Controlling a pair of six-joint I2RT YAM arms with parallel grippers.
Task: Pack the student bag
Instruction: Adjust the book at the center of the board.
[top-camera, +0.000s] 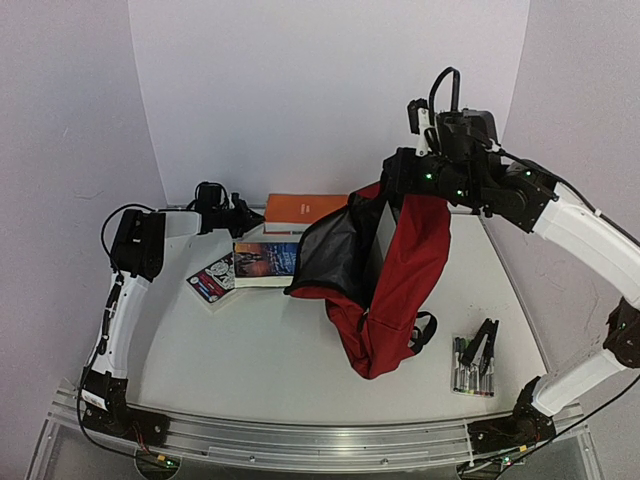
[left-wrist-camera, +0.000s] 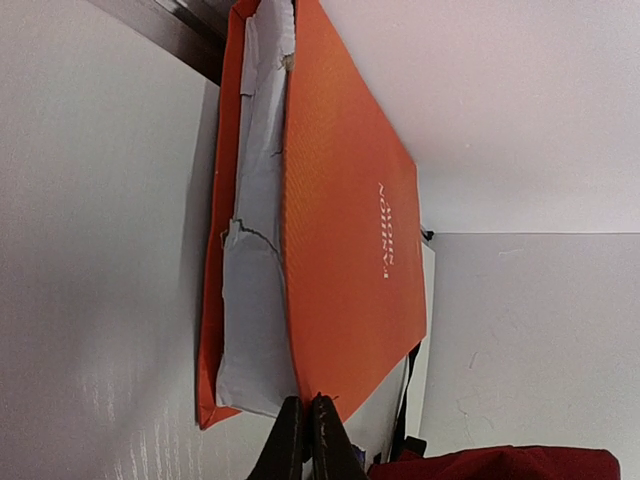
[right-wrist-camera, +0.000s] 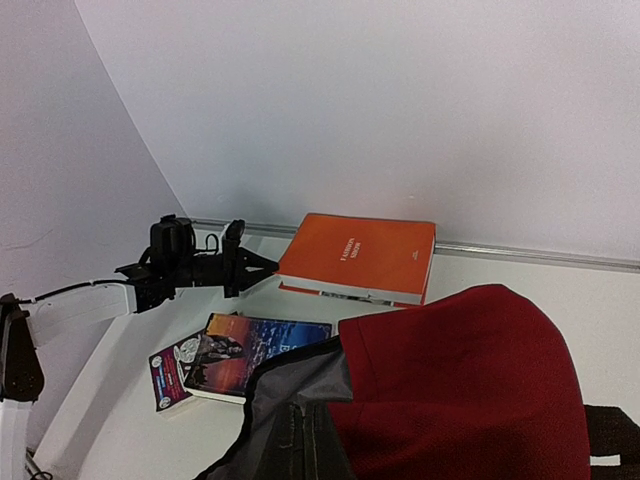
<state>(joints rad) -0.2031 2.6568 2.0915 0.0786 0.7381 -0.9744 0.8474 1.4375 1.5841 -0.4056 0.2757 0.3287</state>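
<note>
Two grips | left claw (left-wrist-camera: 305, 440): nipped on orange book (left-wrist-camera: 350, 230) corner | right claw (top-camera: 400, 188): holding bag (top-camera: 405, 275) up mid-table, mouth gaping left | book just left of mouth, left arm nearer

student bag (top-camera: 392, 290): centre-right on table (top-camera: 250, 360), top held up at right gripper (top-camera: 398, 188)
back book (top-camera: 305, 209): behind-left of bag
left gripper (top-camera: 257, 213): at back book's left corner
middle book (top-camera: 265, 262): before back book, beside bag
small book (top-camera: 211, 279): left of middle book, touching
marker pack (top-camera: 472, 372): right of bag
clip (top-camera: 485, 343): on marker pack
</note>
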